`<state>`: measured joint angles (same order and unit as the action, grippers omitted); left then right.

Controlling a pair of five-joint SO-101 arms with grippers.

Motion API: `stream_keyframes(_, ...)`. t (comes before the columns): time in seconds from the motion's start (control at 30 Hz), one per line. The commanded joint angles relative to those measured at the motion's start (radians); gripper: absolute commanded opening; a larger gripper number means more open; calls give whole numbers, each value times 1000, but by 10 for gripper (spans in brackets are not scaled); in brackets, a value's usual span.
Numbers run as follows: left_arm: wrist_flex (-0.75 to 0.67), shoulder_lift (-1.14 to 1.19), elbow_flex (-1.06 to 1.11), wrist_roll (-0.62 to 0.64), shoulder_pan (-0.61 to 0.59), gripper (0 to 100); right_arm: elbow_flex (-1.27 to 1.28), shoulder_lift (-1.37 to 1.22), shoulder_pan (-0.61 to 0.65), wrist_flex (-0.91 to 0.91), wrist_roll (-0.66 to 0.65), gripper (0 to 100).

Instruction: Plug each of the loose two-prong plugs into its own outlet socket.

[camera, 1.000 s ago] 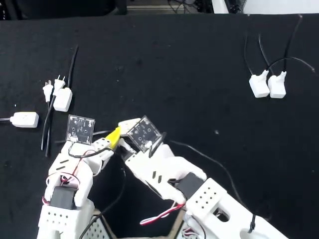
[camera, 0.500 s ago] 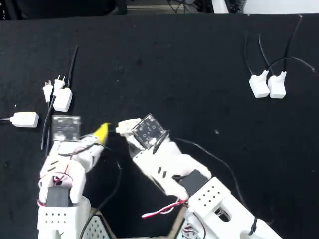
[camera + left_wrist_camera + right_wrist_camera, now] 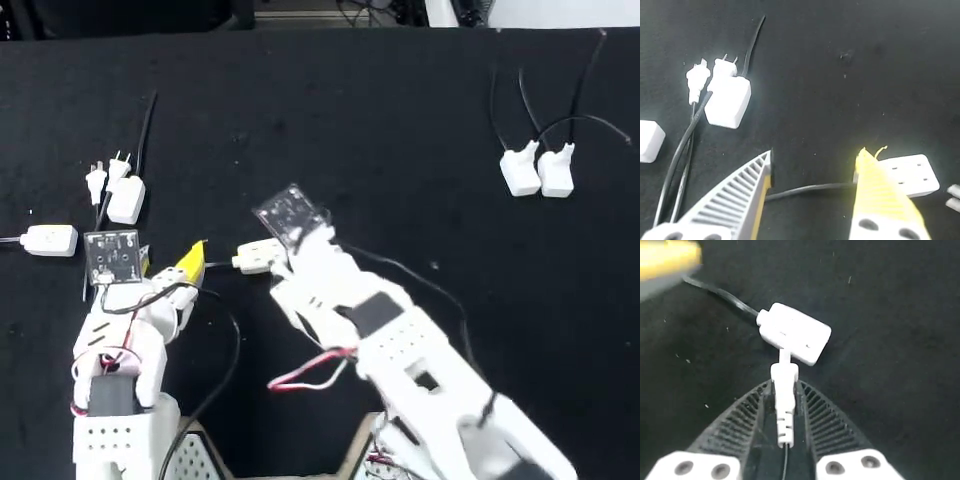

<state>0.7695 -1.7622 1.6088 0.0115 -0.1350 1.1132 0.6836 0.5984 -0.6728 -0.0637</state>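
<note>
Right wrist view: plug point(image 3: 784, 412) in hand point(image 3: 784, 386), against socket point(image 3: 796, 333).

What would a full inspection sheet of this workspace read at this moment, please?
Surface: black cloth-covered table, flat.
Job's things: small white two-prong plug against white rectangular outlet socket block; two loose white plugs beside a white square block; white oblong block at left edge; two white cabled blocks far right.
Clutter: nothing seen.
Grippers: right gripper shut on the plug; left gripper open above black cable.
Cables: that cable leaves the socket block; more black cables at both sides.
Surroundings: dim room behind.
</note>
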Motion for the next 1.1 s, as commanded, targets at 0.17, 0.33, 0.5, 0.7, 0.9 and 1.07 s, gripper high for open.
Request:
stream_keyframes(0.17, -98, 371, -200, -23, -7, 267, -119, -127, -23, -14, -2, 10)
stream_keyframes(0.33, -293, 690, -265, -15, -7, 267, -137, -188, -23, 2, -2, 10)
stream_keyframes(0.5, -370, 990, -394, 58, -7, 267, -159, -269, -23, 28, -2, 10)
stream_keyframes(0.7, -370, 1303, -558, 60, -5, 267, -188, -332, -23, 48, -2, 10)
stream_keyframes(0.9, -325, 1398, -608, 52, 28, 267, -197, -344, -71, 55, -3, 10)
stream_keyframes(1.07, -262, 1407, -627, 52, 128, 267, -211, -348, -87, 52, -3, 10)
